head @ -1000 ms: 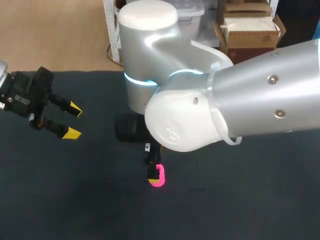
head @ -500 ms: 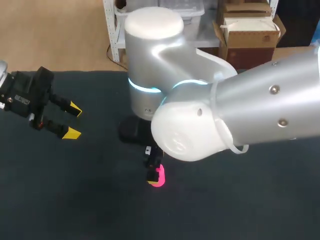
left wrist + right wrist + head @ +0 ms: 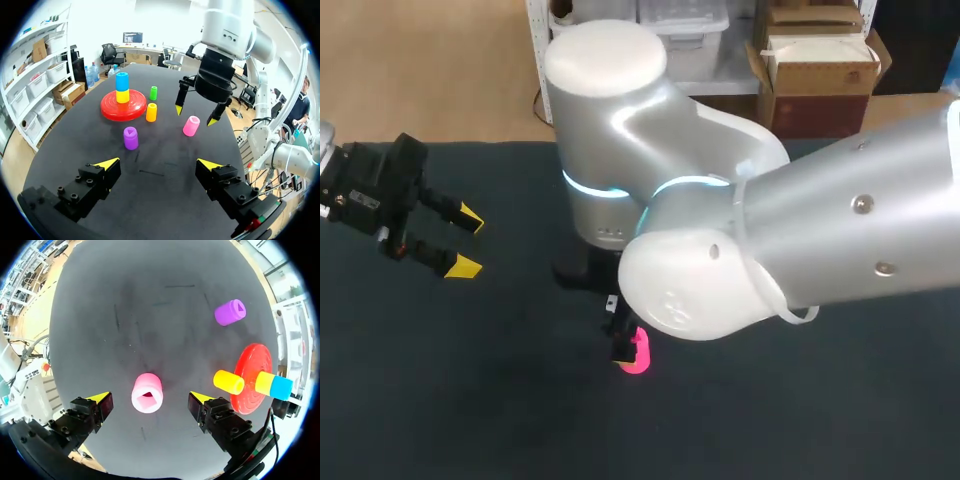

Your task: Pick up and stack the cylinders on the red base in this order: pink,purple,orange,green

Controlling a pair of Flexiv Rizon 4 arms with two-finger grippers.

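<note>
The pink cylinder point(image 3: 147, 393) stands upright on the dark table, its hollow top facing up between the fingers of my open right gripper point(image 3: 150, 398), which touch neither side. From the left wrist view, that gripper point(image 3: 195, 116) hangs just over the pink cylinder point(image 3: 191, 126). The red base point(image 3: 111, 107) holds a yellow and a blue cylinder point(image 3: 122, 88). Beside the base stand the orange point(image 3: 151, 112) and green point(image 3: 153, 93) cylinders; the purple one point(image 3: 130, 138) is nearer my left gripper. My left gripper point(image 3: 468, 242) is open and empty at the far left.
In the head view my right arm point(image 3: 740, 250) covers the table's middle and hides the base and most cylinders; only the pink cylinder point(image 3: 638, 352) shows below it. Dark table point(image 3: 470, 400) lies bare between the two grippers.
My right arm's upper joints have shifted slightly, with its gripper staying open over the pink cylinder. The left arm has not moved.
</note>
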